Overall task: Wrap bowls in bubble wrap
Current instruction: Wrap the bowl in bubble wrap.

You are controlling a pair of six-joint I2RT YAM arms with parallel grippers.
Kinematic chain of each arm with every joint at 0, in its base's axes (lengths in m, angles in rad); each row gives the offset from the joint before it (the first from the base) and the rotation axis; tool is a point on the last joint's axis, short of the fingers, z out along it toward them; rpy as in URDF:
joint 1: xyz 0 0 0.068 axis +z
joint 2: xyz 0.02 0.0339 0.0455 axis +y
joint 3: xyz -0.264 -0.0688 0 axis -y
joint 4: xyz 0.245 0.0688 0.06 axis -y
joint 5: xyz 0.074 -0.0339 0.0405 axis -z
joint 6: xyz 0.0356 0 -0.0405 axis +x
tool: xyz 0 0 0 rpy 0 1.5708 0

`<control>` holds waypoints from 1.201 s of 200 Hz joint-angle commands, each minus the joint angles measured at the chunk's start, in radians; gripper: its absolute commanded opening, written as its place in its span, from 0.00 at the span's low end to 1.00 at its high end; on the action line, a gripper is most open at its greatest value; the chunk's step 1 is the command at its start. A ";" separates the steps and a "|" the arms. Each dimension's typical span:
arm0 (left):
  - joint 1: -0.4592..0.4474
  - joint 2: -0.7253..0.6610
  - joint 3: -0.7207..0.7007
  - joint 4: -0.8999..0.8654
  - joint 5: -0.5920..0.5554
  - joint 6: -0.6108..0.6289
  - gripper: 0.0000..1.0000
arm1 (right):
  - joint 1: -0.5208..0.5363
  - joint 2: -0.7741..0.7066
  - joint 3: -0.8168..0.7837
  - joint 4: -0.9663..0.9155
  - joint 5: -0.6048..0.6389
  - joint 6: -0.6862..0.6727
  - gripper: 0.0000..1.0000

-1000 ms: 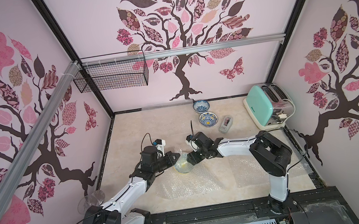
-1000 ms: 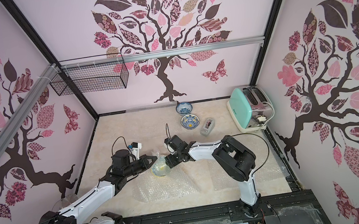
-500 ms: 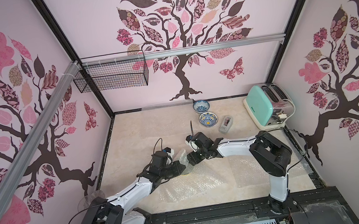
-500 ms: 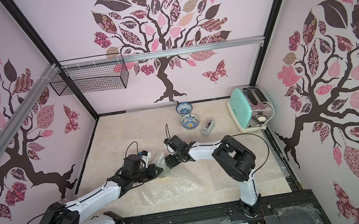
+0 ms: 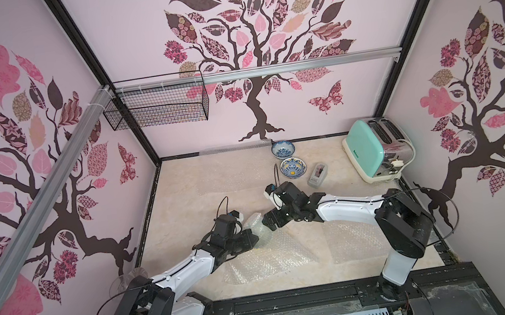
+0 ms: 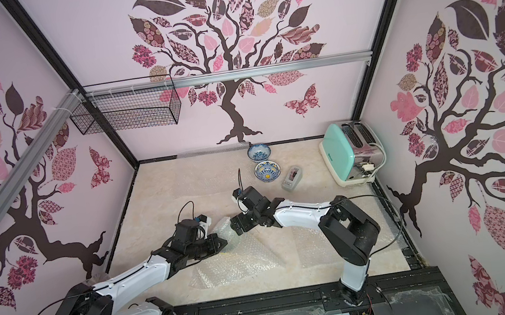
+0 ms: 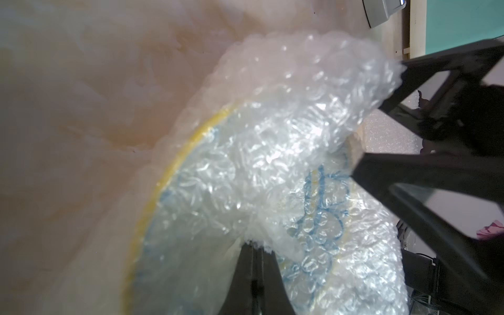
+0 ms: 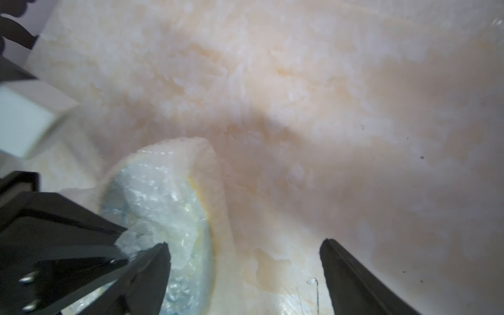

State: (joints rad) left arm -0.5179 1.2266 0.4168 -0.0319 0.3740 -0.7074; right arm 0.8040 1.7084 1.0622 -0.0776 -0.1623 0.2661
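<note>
A pale bowl with a yellow rim (image 7: pixel 174 169) (image 8: pixel 201 207) sits mid-table under bubble wrap (image 7: pixel 286 122) (image 5: pixel 255 225) (image 6: pixel 226 231). My left gripper (image 7: pixel 252 244) (image 5: pixel 252 237) (image 6: pixel 222 243) is shut on a bunched fold of the wrap over the bowl. My right gripper (image 8: pixel 245 244) (image 5: pixel 268 223) (image 6: pixel 235 227) stands open beside the bowl's rim, one finger (image 8: pixel 152 270) against the wrap, nothing held. The rest of that bubble wrap sheet (image 5: pixel 274 256) trails toward the front. Two blue-and-white bowls (image 5: pixel 282 150) (image 5: pixel 293 168) stand unwrapped at the back.
A grey tape dispenser (image 5: pixel 317 174) lies right of the back bowls. A mint toaster (image 5: pixel 373 154) stands at the back right. Another bubble wrap sheet (image 5: pixel 351 234) lies under the right arm. A wire basket (image 5: pixel 158 106) hangs on the back-left wall.
My left gripper has moved down and toward the front, drawing the wrap over the bowl, which showed bare a second ago. My right gripper has opened wider.
</note>
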 commanded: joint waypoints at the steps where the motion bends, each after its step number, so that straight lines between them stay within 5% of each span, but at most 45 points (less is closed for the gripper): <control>1: -0.005 0.009 -0.010 -0.027 -0.012 0.017 0.00 | 0.006 0.004 0.005 0.020 -0.071 0.016 0.92; 57: -0.007 0.018 -0.010 -0.023 -0.007 0.019 0.00 | 0.018 0.178 0.108 -0.023 -0.121 0.027 0.94; 120: -0.005 -0.005 0.003 -0.038 -0.007 0.008 0.00 | 0.019 0.273 0.130 -0.104 -0.016 0.002 0.84; 139: -0.006 -0.056 0.019 -0.082 -0.032 -0.005 0.08 | 0.020 0.284 0.128 -0.118 0.019 -0.004 0.84; 159: -0.006 -0.163 0.053 -0.202 -0.123 -0.018 0.34 | 0.021 0.288 0.128 -0.139 0.058 -0.016 0.83; 180: -0.004 -0.302 0.087 -0.368 -0.313 -0.060 0.50 | 0.026 0.290 0.125 -0.149 0.091 -0.022 0.83; 240: -0.016 -0.536 0.017 -0.693 -0.680 -0.307 0.66 | 0.033 0.286 0.120 -0.159 0.123 -0.031 0.83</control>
State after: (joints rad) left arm -0.5236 0.7223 0.4866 -0.5339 -0.1204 -0.8642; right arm 0.8413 1.9495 1.1904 -0.1329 -0.1135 0.2432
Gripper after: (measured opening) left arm 0.649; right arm 0.827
